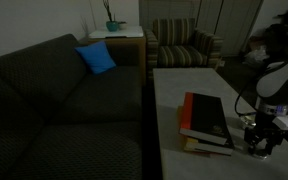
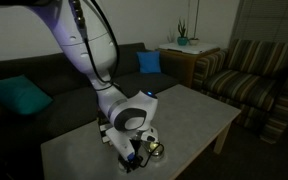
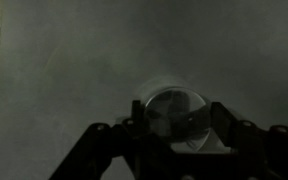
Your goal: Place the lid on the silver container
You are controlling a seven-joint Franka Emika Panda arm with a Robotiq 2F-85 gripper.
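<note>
In the wrist view a round grey-silver lid point(image 3: 174, 110) lies between the two fingers of my gripper point(image 3: 176, 128). The fingers sit near its left and right edges, and the gripper is still open, closing on it. A second shiny curved rim shows just below and to the right of the lid point(image 3: 192, 136); it may be the silver container, but the dark picture does not settle it. In both exterior views the gripper point(image 1: 261, 140) point(image 2: 137, 152) is low over the grey table. A small shiny silver thing point(image 2: 156, 151) glints right beside the fingers.
A stack of books point(image 1: 206, 120), the top one dark with a red edge, lies on the table point(image 1: 174, 100) next to the gripper. A dark sofa point(image 1: 54, 110) with a blue cushion point(image 1: 96, 58) stands alongside, and a striped armchair point(image 1: 184, 45) is beyond.
</note>
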